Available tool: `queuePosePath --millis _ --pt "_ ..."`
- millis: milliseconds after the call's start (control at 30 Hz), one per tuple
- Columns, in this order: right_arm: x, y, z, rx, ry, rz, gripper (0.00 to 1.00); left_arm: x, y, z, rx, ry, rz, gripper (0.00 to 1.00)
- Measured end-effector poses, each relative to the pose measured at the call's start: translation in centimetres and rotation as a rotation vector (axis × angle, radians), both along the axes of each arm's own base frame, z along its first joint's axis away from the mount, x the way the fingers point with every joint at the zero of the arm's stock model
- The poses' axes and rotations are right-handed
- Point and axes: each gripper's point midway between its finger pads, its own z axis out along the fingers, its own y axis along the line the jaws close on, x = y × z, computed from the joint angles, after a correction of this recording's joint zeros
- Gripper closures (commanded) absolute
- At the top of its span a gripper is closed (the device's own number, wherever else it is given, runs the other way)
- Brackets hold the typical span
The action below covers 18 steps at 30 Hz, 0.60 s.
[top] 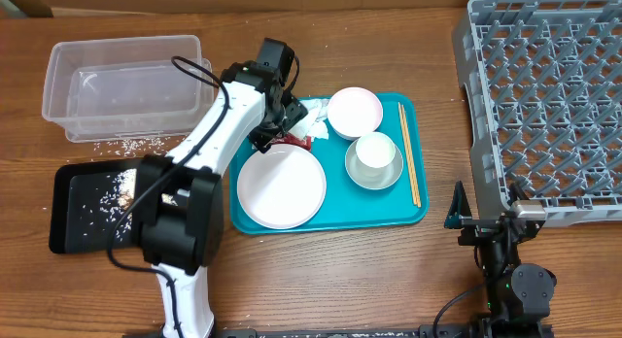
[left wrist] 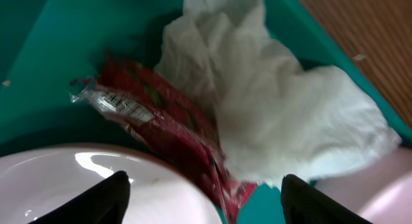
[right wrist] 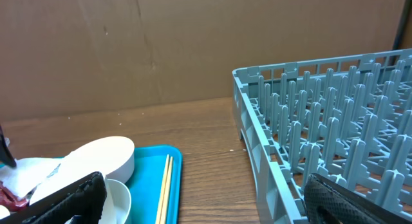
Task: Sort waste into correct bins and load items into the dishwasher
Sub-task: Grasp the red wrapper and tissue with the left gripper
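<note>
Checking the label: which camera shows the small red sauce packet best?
Left wrist: the small red sauce packet is close up, barcode showing, against the crumpled white paper napkin. Overhead shows only a red sliver; right wrist, a blurred edge.

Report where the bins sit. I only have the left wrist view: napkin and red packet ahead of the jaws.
Observer: The clear tub sits at the far left of the table, apart from the teal tray.
Operator: Place the black tray for me.
Observer: The black tray lies on the near side of the tub, with rice grains scattered in it.
Operator: Give me the right arm.
Observer: The right jaws stand open beside the rack, holding nothing.
</note>
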Motion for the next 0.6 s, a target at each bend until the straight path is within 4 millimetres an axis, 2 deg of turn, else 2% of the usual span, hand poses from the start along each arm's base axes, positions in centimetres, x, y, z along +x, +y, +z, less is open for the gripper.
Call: queuePosePath --millis 133,200,367,467,567,600 --pt "0.0 0.0 0.0 0.0 0.0 0.0 0.0 0.0 0.8 -2.1 0.003 0.049 0.051 0.35" --pt "0.0 0.0 0.0 0.0 0.0 0.0 0.0 0.1 1.2 -2.1 0.001 0.05 0.066 0.38" --pt "0.0 0.0 0.0 0.0 0.0 0.0 0.0 0.3 1.7 -2.1 -0.003 0.049 0.094 0.54" --pt "0.0 0.0 0.0 0.0 0.0 0.0 0.0 0.4 1.7 -2.1 -0.003 0.049 0.097 0.56" --pt "0.0 0.0 0.0 0.0 0.0 0.0 0.0 0.4 1.7 -2.1 -0.005 0.047 0.099 0.73" --pt "0.0 0.0 0.0 0.0 0.0 0.0 0.0 0.4 1.7 -2.1 -0.005 0.046 0.1 0.75"
